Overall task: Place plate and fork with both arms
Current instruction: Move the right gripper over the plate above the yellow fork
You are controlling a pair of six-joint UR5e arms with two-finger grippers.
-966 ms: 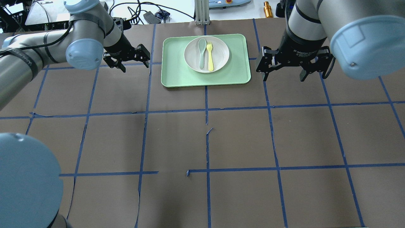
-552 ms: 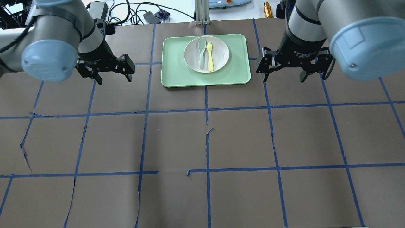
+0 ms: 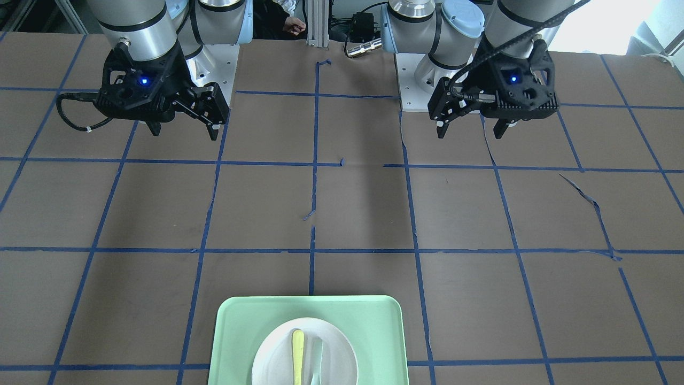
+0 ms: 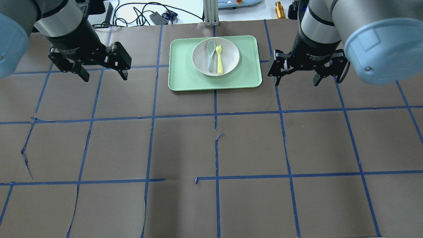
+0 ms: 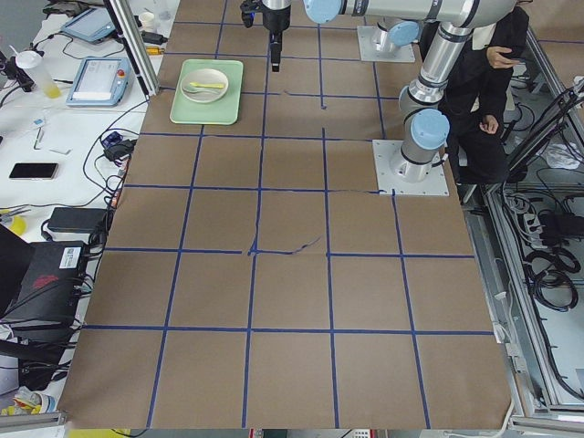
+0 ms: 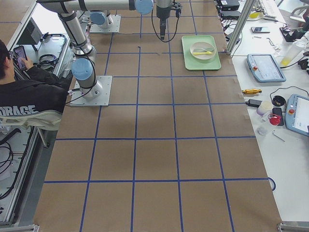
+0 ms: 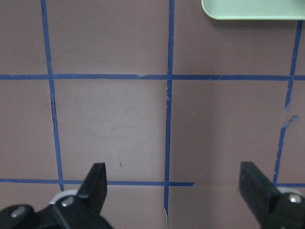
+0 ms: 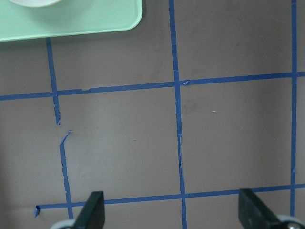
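The plate (image 4: 232, 54) sits on a light-green tray (image 4: 185, 77) at the far side of the table (image 4: 251, 148), between the two grippers and touching neither. The left gripper (image 4: 106, 78) hangs over the bare brown paper, with the tray off to its inner side and well apart. Its fingers (image 7: 95, 183) are spread wide with nothing between them. In the left wrist view only a rounded corner of the tray shows, ahead and off to one side.

The right gripper (image 4: 296, 83) hangs just beyond the tray's other short edge, nearer to it than the left gripper is. Its fingers are also spread wide and empty. In its wrist view a tray corner and a sliver of the plate's rim show ahead, toward the inner side.

The fork (image 4: 218, 61) lies inside the plate, on the half nearer the right gripper, with its tines pointing away from the robot. A pale grey-green spoon (image 4: 210, 56) lies parallel just beside it, on the half nearer the left gripper, with its bowl also pointing away.

The plate is round, white and shallow with a raised rim. The fork is slim, yellow and short-tined. Blue tape lines divide the table into squares.
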